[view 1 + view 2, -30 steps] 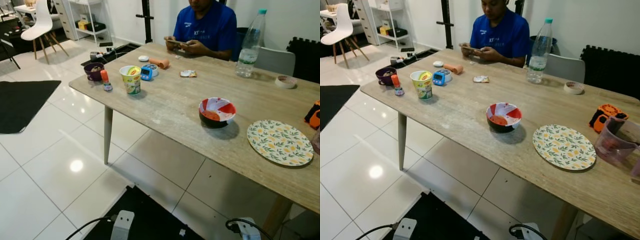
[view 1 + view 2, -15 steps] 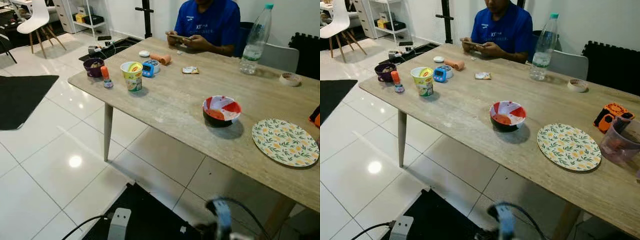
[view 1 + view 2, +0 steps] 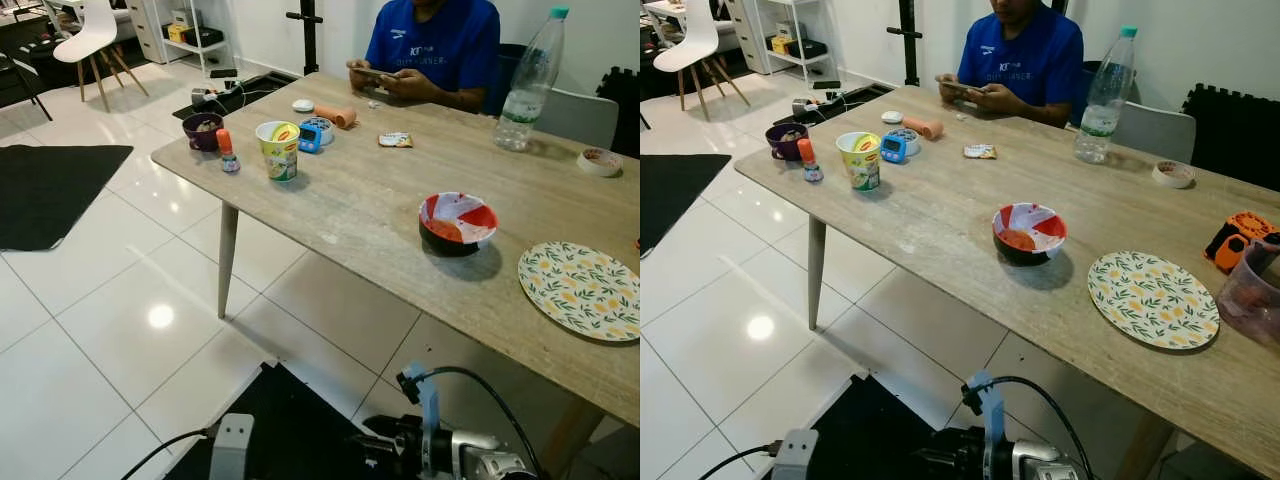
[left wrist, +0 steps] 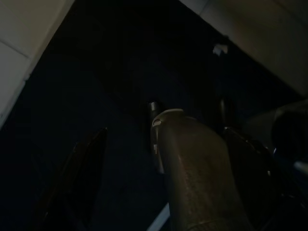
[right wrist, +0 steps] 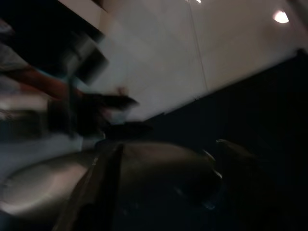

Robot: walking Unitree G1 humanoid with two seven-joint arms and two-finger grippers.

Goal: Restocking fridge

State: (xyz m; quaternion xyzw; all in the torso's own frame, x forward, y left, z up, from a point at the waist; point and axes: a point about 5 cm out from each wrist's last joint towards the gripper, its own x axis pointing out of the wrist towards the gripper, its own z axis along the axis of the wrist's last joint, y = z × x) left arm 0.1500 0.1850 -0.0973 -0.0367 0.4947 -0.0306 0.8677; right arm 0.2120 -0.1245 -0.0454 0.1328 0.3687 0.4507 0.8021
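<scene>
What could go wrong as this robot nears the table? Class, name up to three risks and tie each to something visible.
1. The red bowl sits near the table edge; a rising arm might knock it off.
2. The noodle cup and small orange-capped bottle stand upright near the corner and could tip.
3. A person sits opposite, so wide swings are risky.

Bowl (image 3: pixel 458 222) left of plate (image 3: pixel 582 289)
</scene>
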